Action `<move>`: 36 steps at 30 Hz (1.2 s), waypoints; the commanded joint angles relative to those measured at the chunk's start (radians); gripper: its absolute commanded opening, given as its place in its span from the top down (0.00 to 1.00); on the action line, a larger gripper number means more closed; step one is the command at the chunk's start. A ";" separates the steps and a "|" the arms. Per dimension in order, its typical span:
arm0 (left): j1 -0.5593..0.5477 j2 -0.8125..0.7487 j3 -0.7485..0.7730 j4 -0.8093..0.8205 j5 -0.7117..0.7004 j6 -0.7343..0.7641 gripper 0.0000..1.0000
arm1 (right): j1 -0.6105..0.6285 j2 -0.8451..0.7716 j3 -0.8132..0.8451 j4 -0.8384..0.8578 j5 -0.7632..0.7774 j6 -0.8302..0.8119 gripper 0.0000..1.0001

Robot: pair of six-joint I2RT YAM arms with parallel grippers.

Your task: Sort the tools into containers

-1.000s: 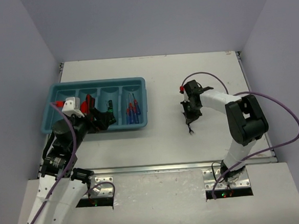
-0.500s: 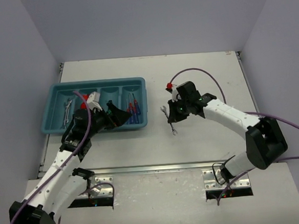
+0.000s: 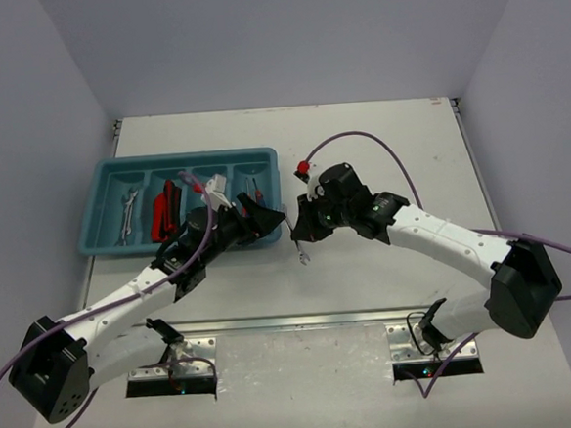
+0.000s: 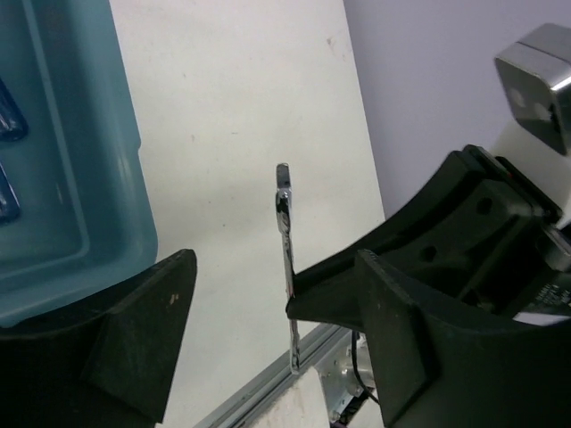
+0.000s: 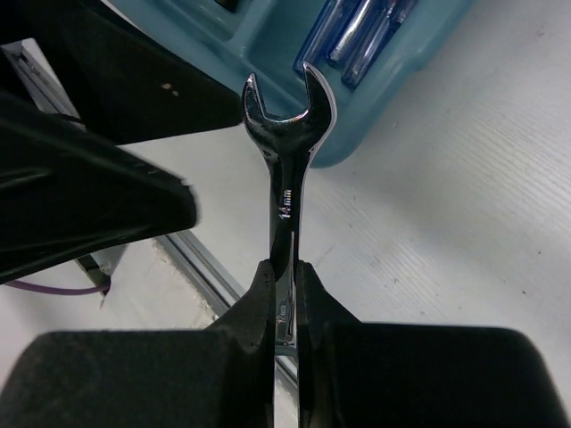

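Your left arm stretches low from its base along the front of the tray [image 3: 106, 244]. Its gripper [image 3: 264, 218] sits at the tray's right front corner, pointing right, jaws apart with nothing between them. Your right arm leans far left from its base, forearm angled toward that same corner. Its gripper [image 3: 303, 232] hangs just right of the tray, fingers pinched tight on the shank of a wrench [image 5: 284, 192]. The two grippers face each other, near but apart.
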 commanded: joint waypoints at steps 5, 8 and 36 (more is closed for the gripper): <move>-0.048 0.083 0.063 0.133 -0.066 -0.041 0.52 | 0.037 -0.069 0.010 0.121 0.017 0.055 1.00; -0.058 0.103 0.066 0.162 -0.057 -0.040 0.56 | 0.038 -0.073 -0.001 0.144 0.013 0.065 1.00; 0.332 0.597 0.926 -0.619 -1.053 1.112 1.00 | -0.199 -0.594 -0.423 0.046 0.655 0.014 0.01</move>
